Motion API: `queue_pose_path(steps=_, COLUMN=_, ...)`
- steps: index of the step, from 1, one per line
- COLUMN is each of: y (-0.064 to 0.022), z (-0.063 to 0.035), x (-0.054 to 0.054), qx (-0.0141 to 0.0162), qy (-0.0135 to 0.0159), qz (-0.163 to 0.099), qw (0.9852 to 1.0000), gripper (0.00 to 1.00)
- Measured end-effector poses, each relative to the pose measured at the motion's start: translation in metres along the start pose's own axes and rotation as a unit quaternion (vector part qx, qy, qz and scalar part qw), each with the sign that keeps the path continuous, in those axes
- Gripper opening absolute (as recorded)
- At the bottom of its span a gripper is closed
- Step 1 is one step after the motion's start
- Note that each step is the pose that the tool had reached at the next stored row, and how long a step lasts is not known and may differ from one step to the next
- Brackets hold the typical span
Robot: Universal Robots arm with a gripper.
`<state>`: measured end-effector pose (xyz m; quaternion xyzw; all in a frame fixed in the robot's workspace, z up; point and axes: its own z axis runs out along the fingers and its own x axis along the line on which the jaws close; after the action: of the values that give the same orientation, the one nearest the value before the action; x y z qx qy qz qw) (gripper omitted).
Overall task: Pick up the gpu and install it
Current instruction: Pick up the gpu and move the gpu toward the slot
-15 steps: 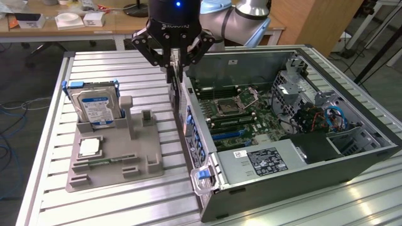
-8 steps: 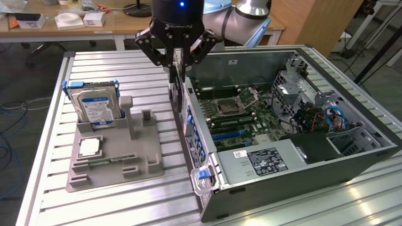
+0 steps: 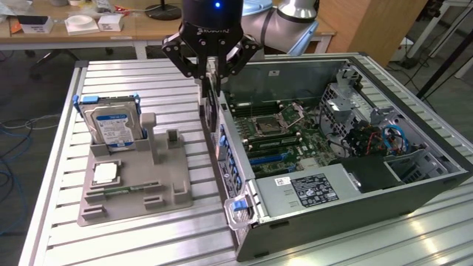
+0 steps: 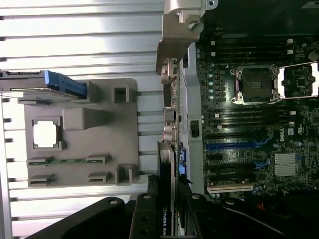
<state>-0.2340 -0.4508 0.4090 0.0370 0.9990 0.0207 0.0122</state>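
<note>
gpu [image 3: 211, 105] — thin, flat, dark card | black pincer [image 3: 210, 75] clamped on it

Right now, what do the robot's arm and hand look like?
The arm is a smooth silver-grey tube with rounded joints. It ends in a black wrist with a small blue light. The hand is black, built of angular hinged links, with white lettering across its body.

Ribbed metal table [image 3: 148, 238], dull sheen; matt grey holder [image 3: 170, 177], probably plastic; gpu [image 3: 211, 108] bracket [image 4: 175, 35] bare silvery metal.
</note>
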Motion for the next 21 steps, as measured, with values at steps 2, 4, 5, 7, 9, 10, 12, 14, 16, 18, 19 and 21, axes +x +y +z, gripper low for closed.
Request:
queue_pose_path(steps=2, y=0.0, z=0.0, x=-0.0007, qx=0.0, qy=0.0, qz=0.0, qw=1.0, gripper=0.26)
queue_pose_path(steps=4, y=0.0001, z=0.0001, x=-0.0015, qx=0.0, qy=0.0, qz=0.0, qw=1.0, gripper=0.26)
queue_pose_path(steps=5, y=0.0001, z=0.0001, x=-0.0018, qx=0.0, qy=0.0, qz=0.0, qw=1.0, gripper=0.26)
queue_pose_path(steps=7, y=0.0002, z=0.0001, x=-0.0027, qx=0.0, qy=0.0, qz=0.0, qw=1.0, gripper=0.26)
queue_pose_path(steps=9, y=0.0003, z=0.0001, x=-0.0036, qx=0.0, qy=0.0, qz=0.0, qw=1.0, gripper=0.26)
queue_pose_path(steps=10, y=0.0003, z=0.0001, x=-0.004, qx=0.0, qy=0.0, qz=0.0, qw=1.0, gripper=0.26)
queue_pose_path(steps=12, y=0.0003, z=0.0001, x=-0.0047, qx=0.0, qy=0.0, qz=0.0, qw=1.0, gripper=0.26)
queue_pose_path(steps=14, y=0.0004, z=0.0002, x=-0.0056, qx=0.0, qy=0.0, qz=0.0, qw=1.0, gripper=0.26)
queue_pose_path(steps=16, y=0.0005, z=0.0002, x=-0.0064, qx=0.0, qy=0.0, qz=0.0, qw=1.0, gripper=0.26)
queue_pose_path(steps=18, y=0.0006, z=0.0002, x=-0.0074, qx=0.0, qy=0.0, qz=0.0, qw=1.0, gripper=0.26)
queue_pose_path(steps=19, y=0.0006, z=0.0002, x=-0.008, qx=0.0, qy=0.0, qz=0.0, qw=1.0, gripper=0.26)
queue_pose_path(steps=21, y=0.0007, z=0.0002, x=-0.0091, qx=0.0, qy=0.0, qz=0.0, qw=1.0, gripper=0.26)
